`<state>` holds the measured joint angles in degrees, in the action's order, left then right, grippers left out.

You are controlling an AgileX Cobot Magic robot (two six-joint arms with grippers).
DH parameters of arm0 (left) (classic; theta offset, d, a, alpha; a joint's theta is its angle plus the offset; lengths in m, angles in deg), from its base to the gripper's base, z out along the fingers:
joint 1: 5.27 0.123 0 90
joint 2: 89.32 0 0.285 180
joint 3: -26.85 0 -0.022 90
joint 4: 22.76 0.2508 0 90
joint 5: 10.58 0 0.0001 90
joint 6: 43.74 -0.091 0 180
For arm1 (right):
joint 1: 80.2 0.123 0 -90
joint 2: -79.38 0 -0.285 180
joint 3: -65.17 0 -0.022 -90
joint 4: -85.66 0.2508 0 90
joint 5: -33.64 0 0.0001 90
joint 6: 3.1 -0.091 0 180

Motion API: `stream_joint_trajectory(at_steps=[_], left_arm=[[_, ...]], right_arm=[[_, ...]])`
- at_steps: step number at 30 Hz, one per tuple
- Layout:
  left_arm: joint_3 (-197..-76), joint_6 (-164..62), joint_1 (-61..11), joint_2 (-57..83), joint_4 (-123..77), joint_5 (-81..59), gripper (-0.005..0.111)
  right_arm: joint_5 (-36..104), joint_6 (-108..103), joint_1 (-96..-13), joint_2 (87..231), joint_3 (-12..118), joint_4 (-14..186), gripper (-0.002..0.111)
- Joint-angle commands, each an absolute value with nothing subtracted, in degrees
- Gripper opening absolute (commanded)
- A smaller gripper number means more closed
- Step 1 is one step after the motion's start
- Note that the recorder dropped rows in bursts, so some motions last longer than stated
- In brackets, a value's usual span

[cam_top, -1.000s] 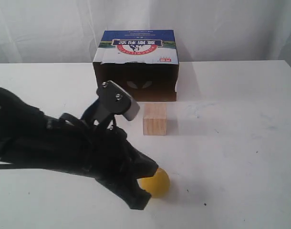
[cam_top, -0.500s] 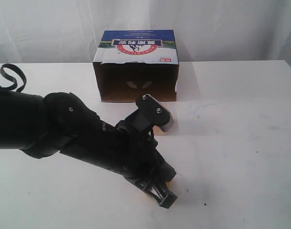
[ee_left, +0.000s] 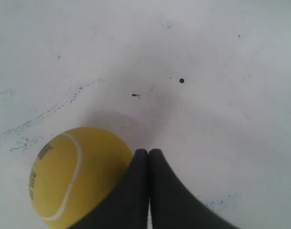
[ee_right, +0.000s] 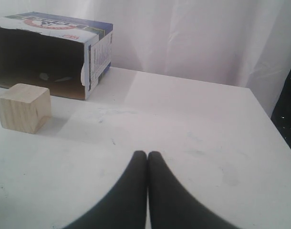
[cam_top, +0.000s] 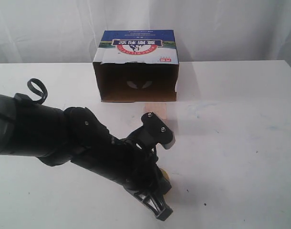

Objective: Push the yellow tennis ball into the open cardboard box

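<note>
The yellow tennis ball (ee_left: 76, 176) lies on the white table, pressed against the side of my shut left gripper (ee_left: 149, 151). In the exterior view only a sliver of the ball (cam_top: 165, 177) shows behind the black left arm, near the front of the table, and the gripper tip (cam_top: 162, 213) points at the front edge. The open cardboard box (cam_top: 137, 67) lies at the back, its dark opening facing forward. My right gripper (ee_right: 147, 154) is shut and empty, away from the ball; its wrist view also shows the box (ee_right: 50, 52).
A pale wooden cube (cam_top: 157, 109) stands on the table (cam_top: 231, 133) in front of the box opening, partly hidden by the left arm; it also shows in the right wrist view as a cube (ee_right: 24, 107). White curtains hang behind.
The left arm has swung rightward and toward the front edge, now covering most of the ball and part of the cube. The ball looks about where it was.
</note>
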<state>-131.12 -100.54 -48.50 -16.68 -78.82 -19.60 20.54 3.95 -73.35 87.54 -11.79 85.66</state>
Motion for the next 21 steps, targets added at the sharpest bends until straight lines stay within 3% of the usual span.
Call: stream_joint_trajectory(at_steps=[1,21], left_arm=[[-131.33,-100.97,-48.12,-16.49,-79.09,-20.73,0.0],[-121.55,-100.42,-41.97,-16.38,-77.46,-19.58,0.0]], right_arm=[[20.91,4.55,-73.41,87.17,-12.04,85.3,0.0],[20.91,4.55,-73.41,87.17,-12.04,85.3,0.0]])
